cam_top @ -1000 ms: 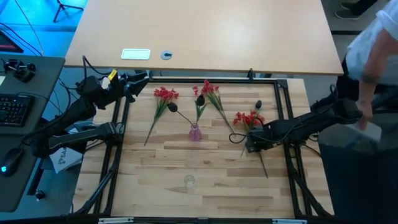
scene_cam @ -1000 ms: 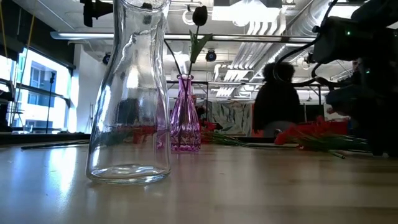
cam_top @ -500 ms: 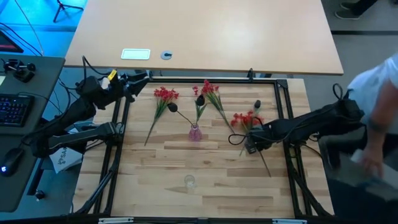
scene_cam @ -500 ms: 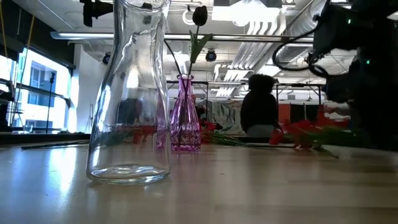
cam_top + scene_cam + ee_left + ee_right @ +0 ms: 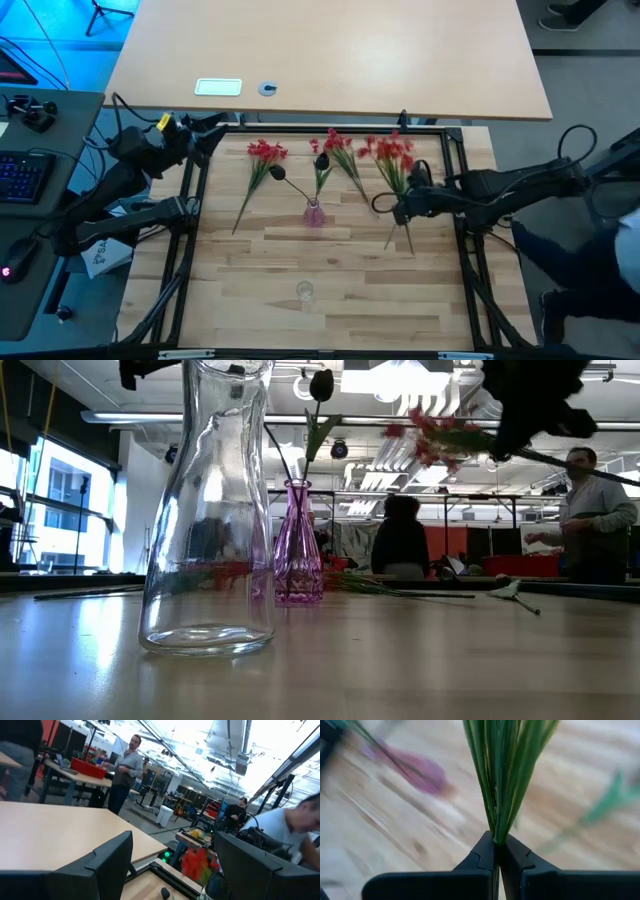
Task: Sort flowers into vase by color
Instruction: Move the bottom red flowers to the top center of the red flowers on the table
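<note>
over table [image 5: 330, 270], right end effector [image 5: 496, 844] pinching flowers [image 5: 502, 775]

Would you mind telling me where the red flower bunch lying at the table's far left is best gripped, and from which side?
Grip the red flower bunch on its bare green stems, below the blossoms, coming straight down from above. It lies flat and slanted, blossoms toward the far edge, so the left gripper should close across the stems, not along them.

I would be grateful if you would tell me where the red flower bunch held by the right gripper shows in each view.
High view: red flower bunch right of centre, stems in the right gripper.
Low view: blossoms in the air, upper right.
Left wrist view: red blur low, right of centre.
Right wrist view: only green stems, pinched.
Shared landmark: pink vase.
</note>
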You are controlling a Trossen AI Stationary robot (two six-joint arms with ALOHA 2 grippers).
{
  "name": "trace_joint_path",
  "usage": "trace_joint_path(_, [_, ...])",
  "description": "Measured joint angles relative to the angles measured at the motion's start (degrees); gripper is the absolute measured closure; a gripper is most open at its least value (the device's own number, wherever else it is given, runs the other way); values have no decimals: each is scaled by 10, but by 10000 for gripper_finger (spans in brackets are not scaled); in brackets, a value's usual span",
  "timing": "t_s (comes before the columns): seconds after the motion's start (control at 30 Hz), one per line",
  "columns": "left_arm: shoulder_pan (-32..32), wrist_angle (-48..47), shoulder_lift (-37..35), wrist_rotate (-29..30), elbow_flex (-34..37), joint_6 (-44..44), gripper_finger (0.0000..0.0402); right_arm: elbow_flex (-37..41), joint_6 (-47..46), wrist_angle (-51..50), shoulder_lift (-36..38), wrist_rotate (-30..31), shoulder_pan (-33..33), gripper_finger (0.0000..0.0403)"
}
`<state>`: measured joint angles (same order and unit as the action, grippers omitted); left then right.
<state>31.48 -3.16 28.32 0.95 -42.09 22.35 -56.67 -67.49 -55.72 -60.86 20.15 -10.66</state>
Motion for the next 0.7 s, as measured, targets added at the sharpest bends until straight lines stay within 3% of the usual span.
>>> trace_joint_path(0.27, [0,0,-6,9,0,-18,131,-6,79,154,-3,100,0,401])
trace_joint_path(0.5, [0,0,-6,26,0,-15,131,5,64,193,-2,201,7,402])
trace_joint_path(0.57, [0,0,-6,23,0,-15,131,40,53,263,-2,199,24,402])
trace_joint_path(0.7, [0,1,-6,1,0,-15,131,140,83,503,-12,133,95,402])
